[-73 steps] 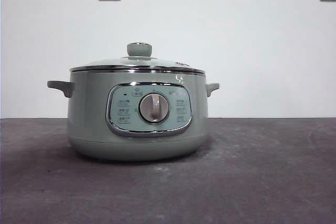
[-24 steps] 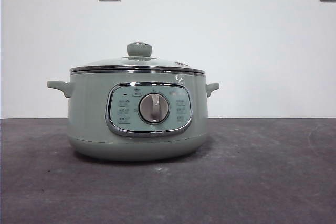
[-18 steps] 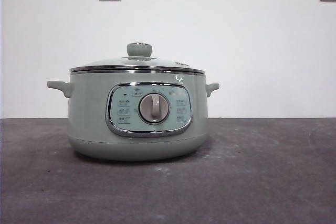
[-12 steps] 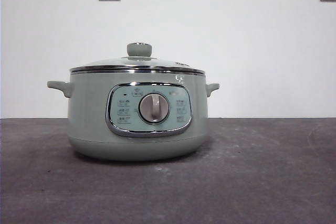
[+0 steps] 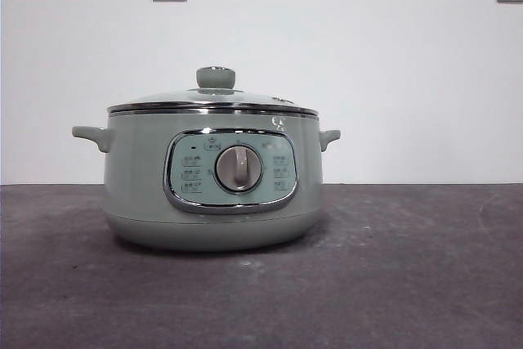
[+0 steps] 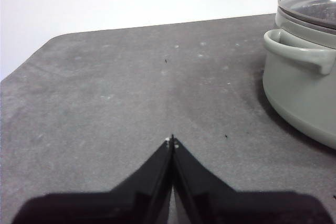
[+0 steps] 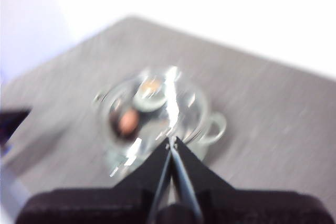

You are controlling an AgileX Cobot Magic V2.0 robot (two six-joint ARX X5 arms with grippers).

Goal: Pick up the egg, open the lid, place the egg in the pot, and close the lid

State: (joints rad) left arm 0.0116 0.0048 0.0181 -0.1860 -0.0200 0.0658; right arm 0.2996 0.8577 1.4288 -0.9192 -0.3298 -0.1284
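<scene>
Sitting center-left of front frame: pot, lid on | egg apparently showing inside through blurred glass, fragile | left gripper clenched, idling | right gripper clenched, hovering above lid.

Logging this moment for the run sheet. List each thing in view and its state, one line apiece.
lid: closed, seated on the pot.
pot: upright on the table.
egg: inside the pot, seen blurred through the lid.
left gripper: shut, empty.
right gripper: shut, empty, above the pot.
</scene>
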